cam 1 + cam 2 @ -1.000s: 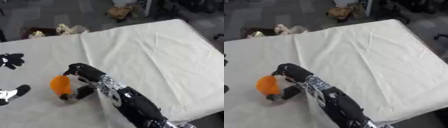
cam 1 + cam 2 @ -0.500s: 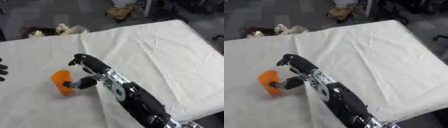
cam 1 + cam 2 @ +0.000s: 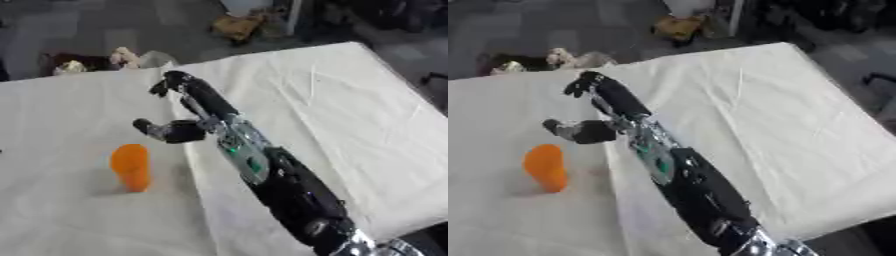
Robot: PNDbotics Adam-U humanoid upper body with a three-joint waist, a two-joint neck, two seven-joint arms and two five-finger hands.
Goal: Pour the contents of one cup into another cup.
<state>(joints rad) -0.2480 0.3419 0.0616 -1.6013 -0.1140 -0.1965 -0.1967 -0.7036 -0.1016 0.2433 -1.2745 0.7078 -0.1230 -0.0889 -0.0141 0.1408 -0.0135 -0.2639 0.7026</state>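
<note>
I have the right hand (image 3: 179, 112) out over the counter (image 3: 350, 100), its thumb and fingers spread apart and holding nothing. The arm runs in from the lower right and the hand sits at the end of it, above the white cloth (image 3: 737, 95) that covers the surface.

The orange cup (image 3: 131, 166) stands on the cloth at the near left, apart from the hand, below it in the view and a little to my left. Nothing touches it. Whether it stands mouth up or mouth down I cannot tell, and I cannot see what is in it. I see only this one cup in either view; the second cup the task needs is not in sight. My left hand does not show.

My guess is that the cup is light plastic, stiff enough to take a squeeze but easy to tip, and smooth enough to slide on the cloth if I nudge it first. I would take it around the middle of its wall, thumb on one side and fingers on the other, rather than at the rim, so it stays level. The cloth is soft and wrinkled, so I expect the cup to rock if bumped.
</note>
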